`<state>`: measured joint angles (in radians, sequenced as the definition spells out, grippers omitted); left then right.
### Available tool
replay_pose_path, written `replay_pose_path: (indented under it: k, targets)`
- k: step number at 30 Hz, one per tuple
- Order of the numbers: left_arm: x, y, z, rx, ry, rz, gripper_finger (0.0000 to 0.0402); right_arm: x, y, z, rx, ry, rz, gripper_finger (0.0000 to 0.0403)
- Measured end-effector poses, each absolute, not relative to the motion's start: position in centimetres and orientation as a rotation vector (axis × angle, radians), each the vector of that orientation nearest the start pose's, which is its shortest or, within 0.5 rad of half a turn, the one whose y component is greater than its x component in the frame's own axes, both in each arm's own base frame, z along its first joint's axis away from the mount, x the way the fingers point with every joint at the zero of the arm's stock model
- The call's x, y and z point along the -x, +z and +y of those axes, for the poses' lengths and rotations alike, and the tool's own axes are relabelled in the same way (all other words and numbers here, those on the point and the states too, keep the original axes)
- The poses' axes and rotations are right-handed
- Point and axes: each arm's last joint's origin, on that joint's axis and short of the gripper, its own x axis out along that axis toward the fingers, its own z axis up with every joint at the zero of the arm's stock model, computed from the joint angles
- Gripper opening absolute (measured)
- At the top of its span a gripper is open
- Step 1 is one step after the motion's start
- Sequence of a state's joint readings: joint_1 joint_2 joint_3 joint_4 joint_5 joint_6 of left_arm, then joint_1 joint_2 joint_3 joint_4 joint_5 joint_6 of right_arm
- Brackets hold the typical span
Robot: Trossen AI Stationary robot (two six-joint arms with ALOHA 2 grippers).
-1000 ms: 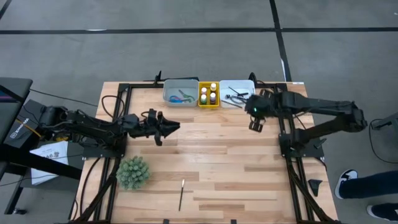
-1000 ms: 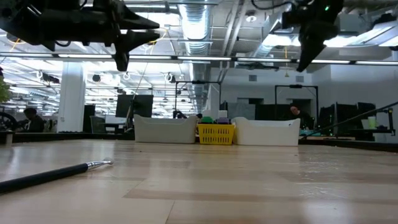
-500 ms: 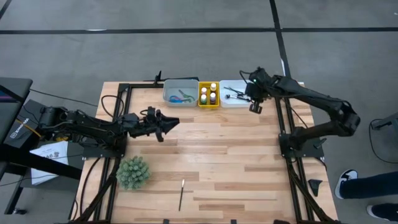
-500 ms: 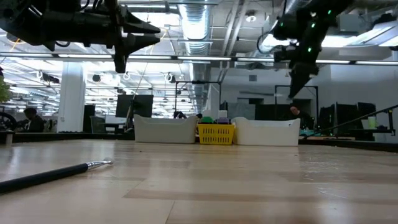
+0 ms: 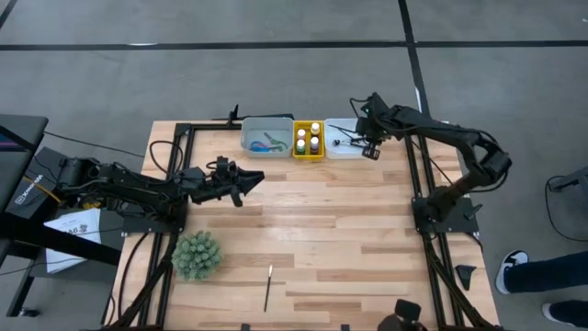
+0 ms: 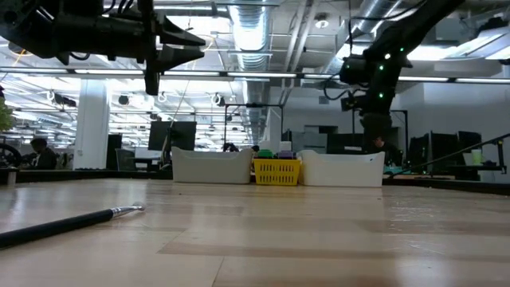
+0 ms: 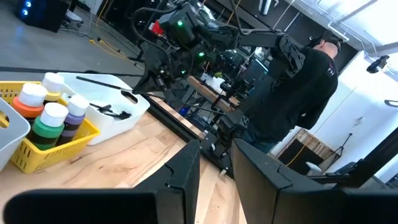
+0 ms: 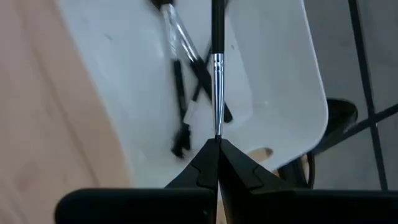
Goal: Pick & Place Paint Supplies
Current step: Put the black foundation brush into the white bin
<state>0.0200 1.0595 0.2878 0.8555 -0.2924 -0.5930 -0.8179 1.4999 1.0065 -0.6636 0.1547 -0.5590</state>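
My right gripper (image 5: 370, 150) hangs over the white tray (image 5: 342, 150) at the table's far edge, shut on a thin dark-handled brush (image 8: 217, 74). Several more brushes (image 8: 186, 93) lie in that tray. Beside it stands the yellow tray (image 5: 308, 154) with paint bottles (image 7: 53, 118), then the grey tray (image 5: 253, 133) with scissors (image 5: 269, 142). Another brush (image 5: 268, 287) lies flat near the table's near edge. My left gripper (image 5: 250, 180) is open, raised above the table left of the middle. My right gripper pinches the brush at its silver ferrule end (image 8: 217, 134) between the two fingertips (image 8: 202, 163). The brush runs straight on from the fingers, with the dark handle (image 8: 217, 25) pointing away. It is lifted clear above the white tray's floor.
A spiky green plant ball (image 5: 196, 255) sits at the near left of the table. Bare wood lies between the trays and the lone brush. A person in dark clothes (image 7: 292, 93) stands beyond the table's right side.
My right gripper has swung toward the far edge and down, ending over the white tray, and has turned on the way, staying shut. The left gripper has barely moved.
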Motion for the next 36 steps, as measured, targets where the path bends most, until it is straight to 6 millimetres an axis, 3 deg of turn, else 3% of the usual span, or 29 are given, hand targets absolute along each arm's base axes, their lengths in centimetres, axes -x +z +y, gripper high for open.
replay_pose_path:
  k: [10,36]
  targets:
    - [-20.3,21.4,1.4,0.601,0.318,-0.186,0.0088,-19.0,19.7,-22.6,0.029,-0.470,1.326,0.0000]
    - [-20.3,21.4,1.4,0.616,0.338,-0.192,0.0088,-19.2,19.7,-22.7,0.047,-0.463,1.320,0.0000]
